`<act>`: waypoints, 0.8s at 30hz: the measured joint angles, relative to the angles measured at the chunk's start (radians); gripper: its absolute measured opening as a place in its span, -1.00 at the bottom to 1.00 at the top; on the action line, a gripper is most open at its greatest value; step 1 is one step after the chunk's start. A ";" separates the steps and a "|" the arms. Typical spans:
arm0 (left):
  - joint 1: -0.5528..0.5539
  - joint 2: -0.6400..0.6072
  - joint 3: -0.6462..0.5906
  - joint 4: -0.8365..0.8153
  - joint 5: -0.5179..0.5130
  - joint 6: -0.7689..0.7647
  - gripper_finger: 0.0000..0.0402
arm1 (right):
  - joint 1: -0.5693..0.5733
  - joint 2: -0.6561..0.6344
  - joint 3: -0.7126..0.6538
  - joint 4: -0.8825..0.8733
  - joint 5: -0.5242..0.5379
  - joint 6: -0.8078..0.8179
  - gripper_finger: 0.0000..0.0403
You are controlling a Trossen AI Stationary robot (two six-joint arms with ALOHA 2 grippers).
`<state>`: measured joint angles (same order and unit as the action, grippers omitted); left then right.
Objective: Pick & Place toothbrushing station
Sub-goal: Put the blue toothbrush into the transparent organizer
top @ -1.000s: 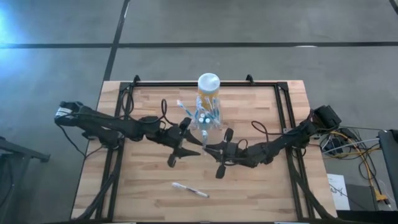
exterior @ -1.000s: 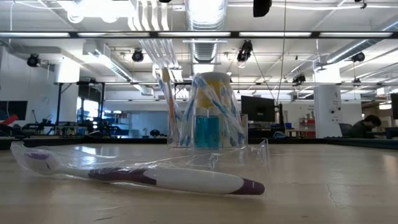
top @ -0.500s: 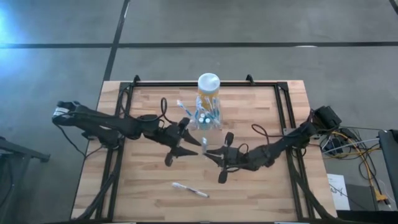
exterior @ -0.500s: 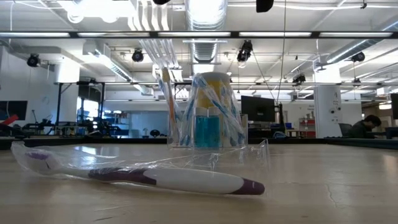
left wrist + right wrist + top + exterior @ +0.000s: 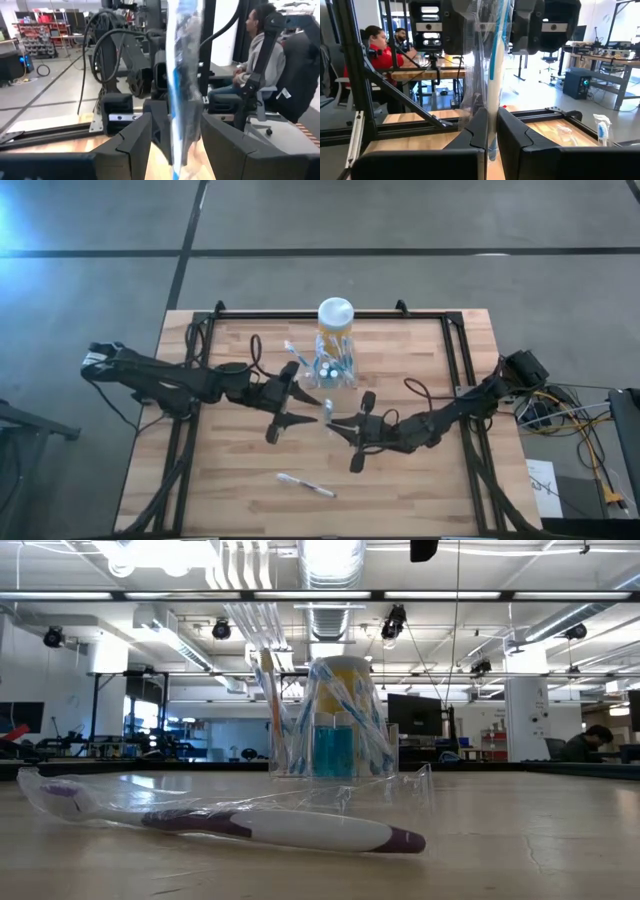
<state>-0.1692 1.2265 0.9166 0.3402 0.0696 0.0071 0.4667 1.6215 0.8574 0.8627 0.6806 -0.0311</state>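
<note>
The clear toothbrushing station (image 5: 336, 370) (image 5: 330, 735) stands on the far middle of the table with several brushes in its slots. A yellow jar with a white lid (image 5: 335, 315) stands right behind it. My right gripper (image 5: 333, 423) (image 5: 491, 131) is shut on a blue-and-white toothbrush in a clear wrapper (image 5: 327, 411) (image 5: 495, 65), held above the table's middle. My left gripper (image 5: 312, 407) (image 5: 175, 145) faces it from the left. It is open, with its fingertips just left of the same wrapped brush (image 5: 182, 75). My right gripper pinches the wrapped toothbrush between its two fingers, near one end of the brush (image 5: 492, 125). The fingers reach in level from the table's right side and lie across it. The brush is lifted clear of the table, its long part sticking out past the fingers. My left gripper's fingers (image 5: 455, 25) end just left of the wrapper; I cannot tell whether they touch it.
A purple-and-white toothbrush in a clear wrapper (image 5: 305, 485) (image 5: 280, 830) lies flat near the table's near edge. Black frame rails (image 5: 455, 370) run along the table's sides and far edge. People sit in the room beyond the table.
My left gripper has drawn back a little toward the table's left edge, still open. My right gripper keeps the wrapped toothbrush in place.
</note>
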 joint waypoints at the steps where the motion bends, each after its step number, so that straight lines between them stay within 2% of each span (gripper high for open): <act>1: 0.000 0.003 0.000 -0.001 0.000 0.000 -0.13 | 0.000 0.000 0.000 0.000 0.000 -0.003 -0.92; 6: 0.000 0.033 0.018 0.008 0.022 0.009 -0.13 | -0.005 0.000 0.001 -0.030 0.000 0.001 -0.92; 10: 0.000 0.062 0.045 0.009 -0.026 0.014 -0.13 | -0.007 0.000 0.001 -0.031 0.001 0.003 -0.92; 21: 0.003 0.089 0.083 0.016 -0.054 0.014 -0.13 | -0.009 0.000 0.001 -0.048 0.001 0.005 -0.92; 24: 0.003 0.088 0.083 0.026 -0.057 0.019 -0.22 | -0.010 0.000 0.001 -0.052 0.001 0.005 -0.92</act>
<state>-0.1665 1.3144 0.9997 0.3661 0.0128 0.0257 0.4564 1.6215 0.8581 0.8103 0.6819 -0.0261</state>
